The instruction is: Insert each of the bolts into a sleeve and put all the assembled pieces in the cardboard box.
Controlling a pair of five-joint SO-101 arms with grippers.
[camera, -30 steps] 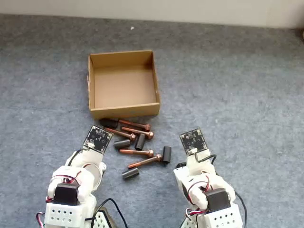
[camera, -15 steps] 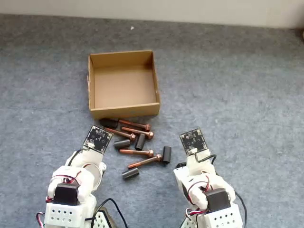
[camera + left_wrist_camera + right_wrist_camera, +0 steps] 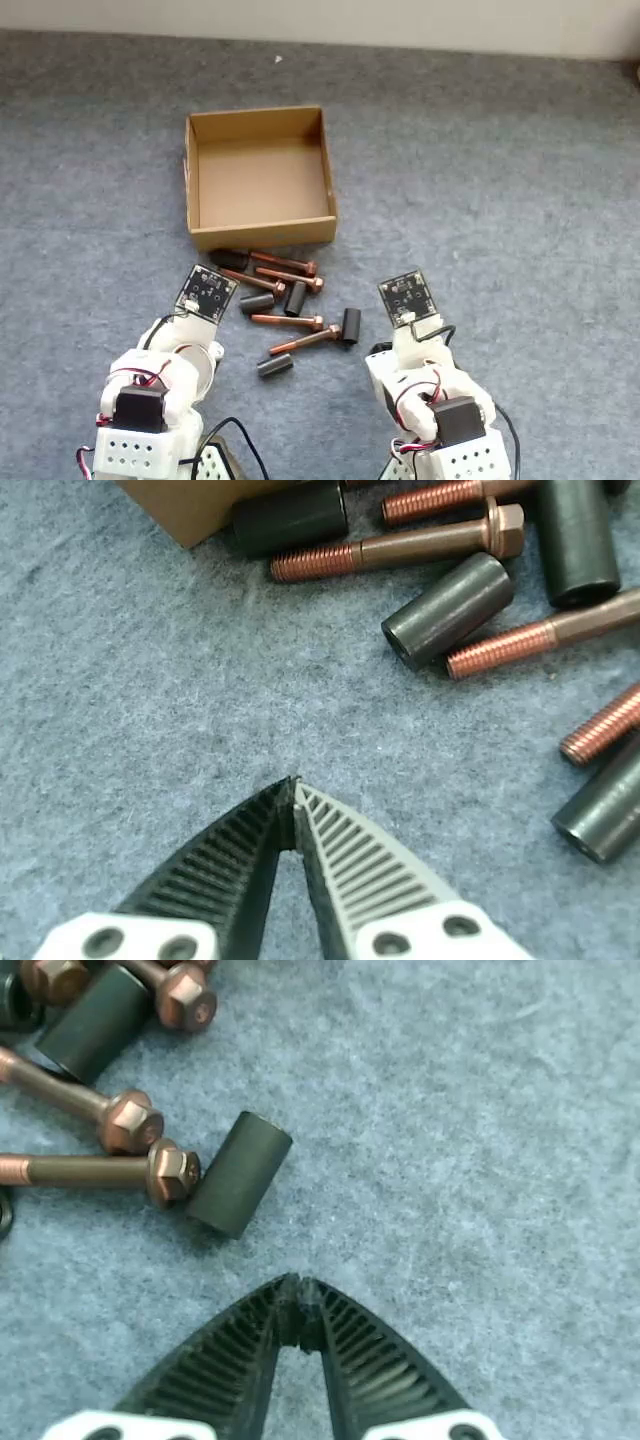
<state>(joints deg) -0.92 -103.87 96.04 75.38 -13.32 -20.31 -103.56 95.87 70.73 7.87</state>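
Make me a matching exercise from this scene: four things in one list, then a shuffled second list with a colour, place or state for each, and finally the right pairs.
Things:
1. cardboard box
2. bolts
3. sleeves
4. left gripper

Descriptions:
a. black, short cylinders
b. shut, above the carpet
c. copper-coloured, threaded shafts
d. brown, open at the top

Pairs: 1-d, 2-c, 3-a, 4-b.

High cam top-down, wrist cams close, sharing bolts (image 3: 287, 321)
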